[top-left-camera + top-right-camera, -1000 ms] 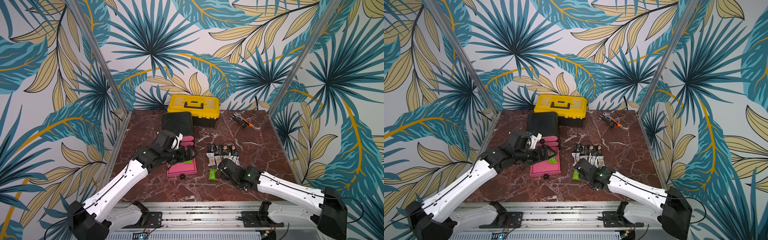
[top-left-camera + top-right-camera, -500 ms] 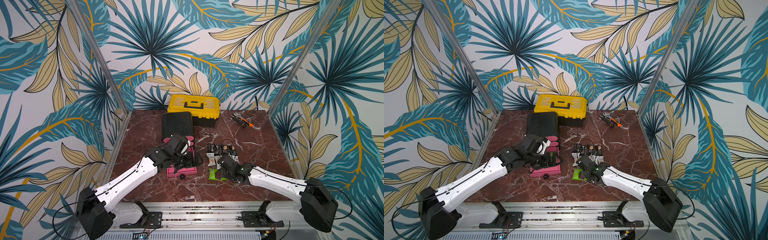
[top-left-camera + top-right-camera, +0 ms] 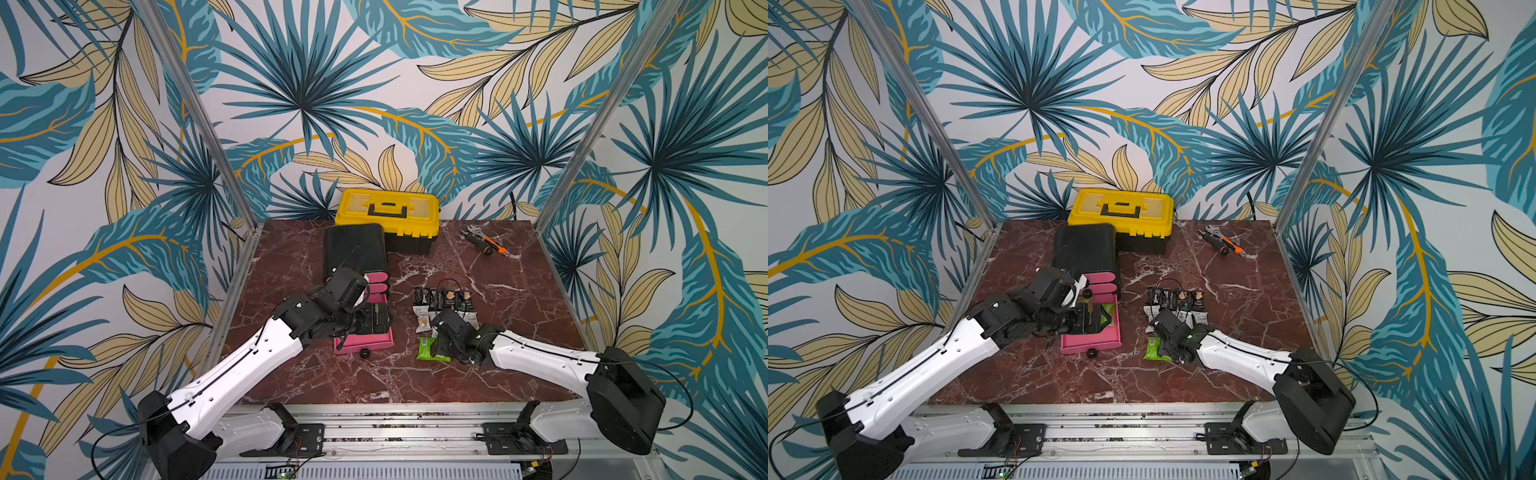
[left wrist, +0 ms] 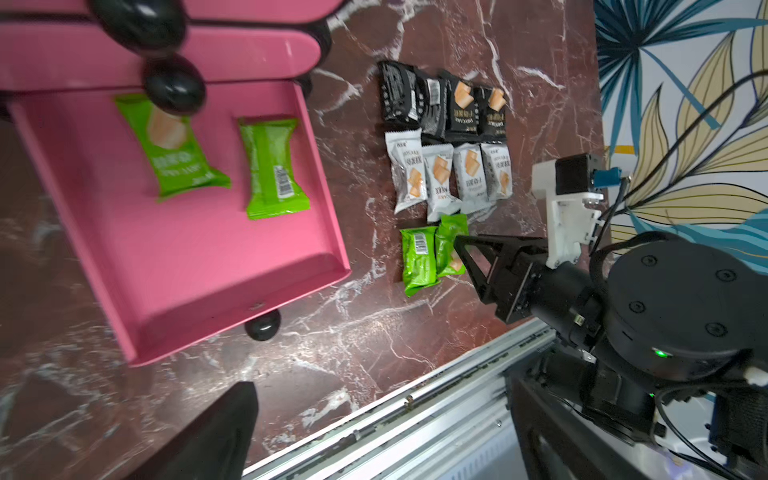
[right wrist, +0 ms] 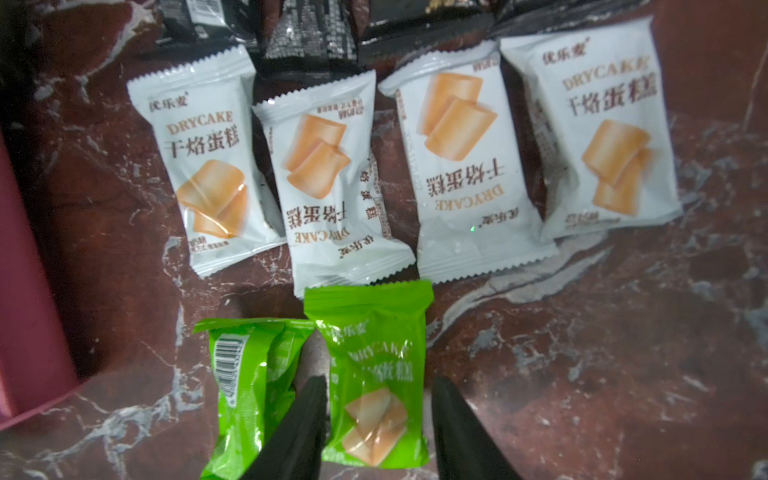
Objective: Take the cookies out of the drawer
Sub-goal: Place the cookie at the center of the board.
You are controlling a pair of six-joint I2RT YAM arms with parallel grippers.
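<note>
Right claw [image 5: 378, 382] wide astride green cookie [image 5: 372, 328]

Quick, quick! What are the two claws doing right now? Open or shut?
Left claw: over the pink drawer; cannot tell if open or shut.
Right claw: open, straddling a green cookie packet.

Both arms [image 3: 232, 365] are white with black joints and cables.
</note>
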